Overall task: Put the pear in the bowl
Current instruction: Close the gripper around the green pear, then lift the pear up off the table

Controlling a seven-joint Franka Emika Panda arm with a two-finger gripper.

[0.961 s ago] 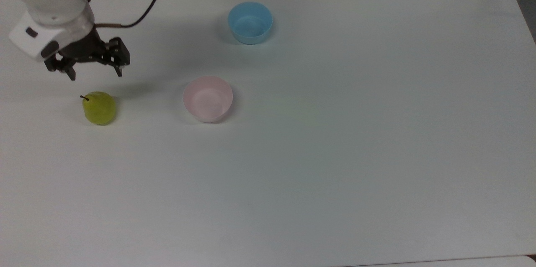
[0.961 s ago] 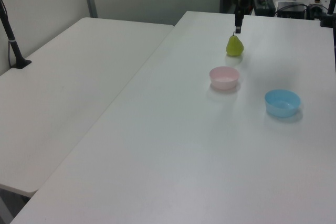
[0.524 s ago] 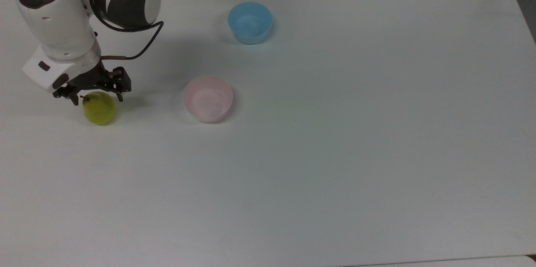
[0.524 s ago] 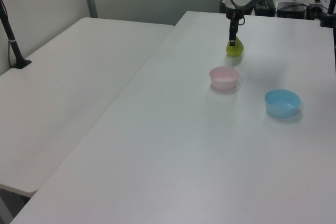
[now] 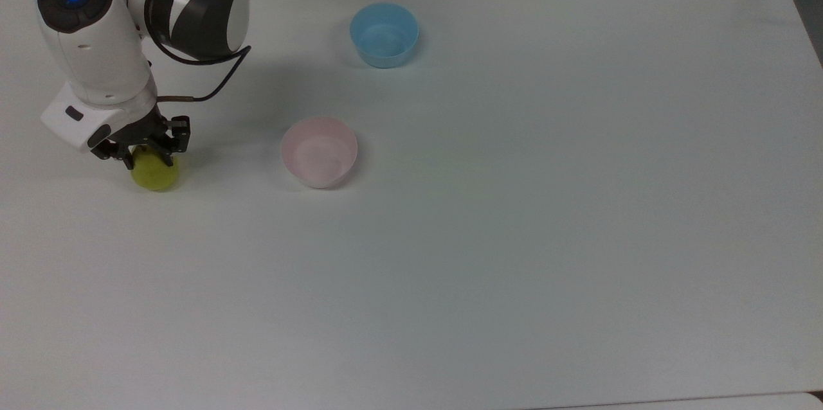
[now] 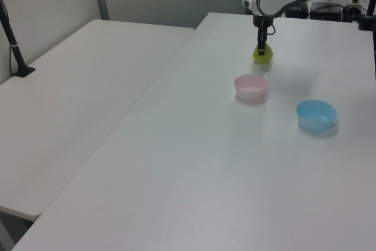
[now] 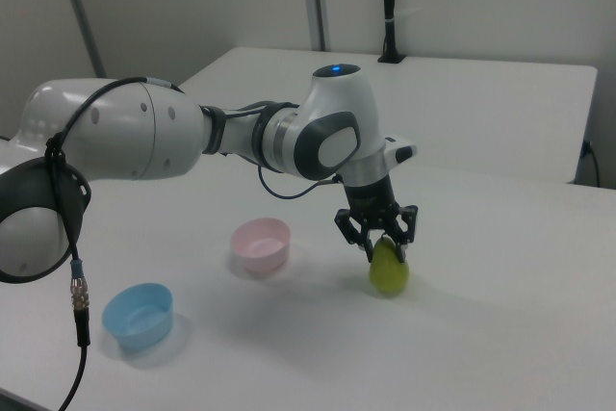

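Note:
The yellow-green pear (image 5: 155,174) stands on the white table at the top view's left; it also shows in the left view (image 6: 263,56) and the right view (image 7: 390,273). My gripper (image 5: 148,154) has come down from above over its upper part, with a finger pressed on each side, shut on the pear (image 7: 386,247). The stem is hidden between the fingers. The pear still rests on the table. The pale pink bowl (image 5: 319,151) sits empty to the pear's right in the top view, also seen in the left view (image 6: 251,86) and the right view (image 7: 261,244).
A light blue bowl (image 5: 384,34) stands empty beyond the pink one, toward the top view's upper edge (image 7: 138,314). The arm's cable (image 5: 212,85) hangs beside the wrist. The white table (image 5: 514,236) stretches wide to the top view's right.
The gripper came down from above the pear onto it, and its fingers drew together on the pear's upper part. The pear and bowls have not moved.

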